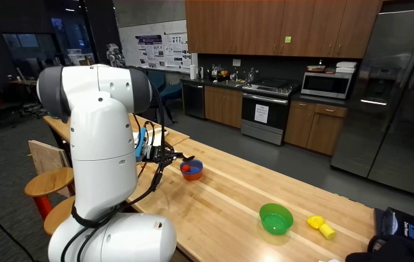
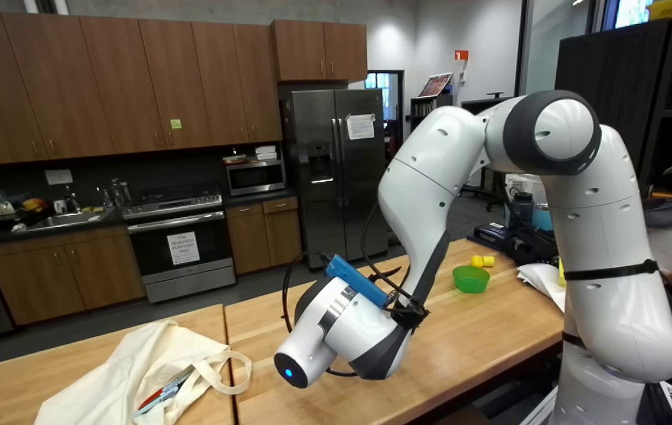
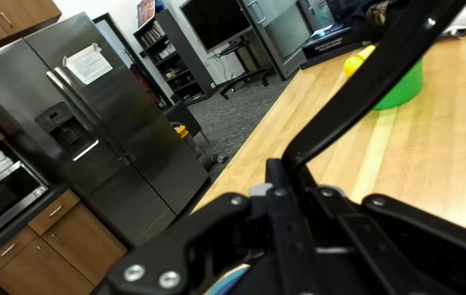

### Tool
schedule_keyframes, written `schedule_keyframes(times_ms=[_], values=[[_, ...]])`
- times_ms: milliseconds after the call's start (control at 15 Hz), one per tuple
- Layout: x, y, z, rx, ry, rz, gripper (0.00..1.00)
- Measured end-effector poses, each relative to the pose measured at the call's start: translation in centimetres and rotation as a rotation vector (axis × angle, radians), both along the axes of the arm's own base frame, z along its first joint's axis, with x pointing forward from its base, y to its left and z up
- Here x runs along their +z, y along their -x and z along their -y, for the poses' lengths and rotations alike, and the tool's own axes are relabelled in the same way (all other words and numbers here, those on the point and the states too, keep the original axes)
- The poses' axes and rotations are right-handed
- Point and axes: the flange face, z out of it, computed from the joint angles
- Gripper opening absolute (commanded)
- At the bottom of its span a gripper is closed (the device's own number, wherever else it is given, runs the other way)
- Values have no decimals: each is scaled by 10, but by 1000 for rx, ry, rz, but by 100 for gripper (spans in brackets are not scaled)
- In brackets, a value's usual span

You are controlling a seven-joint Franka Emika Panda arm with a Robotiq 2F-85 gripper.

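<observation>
Black utensil (image 3: 372,82), apparently spoon-shaped: the tool (image 3: 291,176) pinches it near one end, and in an exterior view its tip shows just above the rim of the two-tone bowl (image 1: 193,177), though contact between them cannot be told. Judged by its thin, glossy, plastic-like make, it is probably light, fairly stiff with slight flex, somewhat slippery and hardly fragile; the handle, held with its broad faces flat to the grip, should best resist twisting. A red ball (image 1: 185,167) lies inside the two-tone bowl. Pale, striped wood forms the surface (image 1: 229,196); along it, well apart from the two-tone bowl, stand a green bowl (image 1: 275,219) and, farther off, a yellow item (image 1: 322,227). On the two-tone bowl's opposite side, a cloth bag (image 2: 135,354) lies on an adjoining wooden top (image 2: 5,386). In the room, across the gray floor (image 1: 221,136) from the two-tone bowl, stand an oven (image 1: 278,115), a microwave (image 1: 325,85) and a steel refrigerator (image 1: 381,120).
</observation>
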Motion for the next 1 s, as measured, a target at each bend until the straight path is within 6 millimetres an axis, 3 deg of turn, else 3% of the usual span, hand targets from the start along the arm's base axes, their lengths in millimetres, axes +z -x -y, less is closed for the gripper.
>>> schedule_keyframes(times_ms=[1000], values=[[-5,-3,-18,64,160,-304,2]])
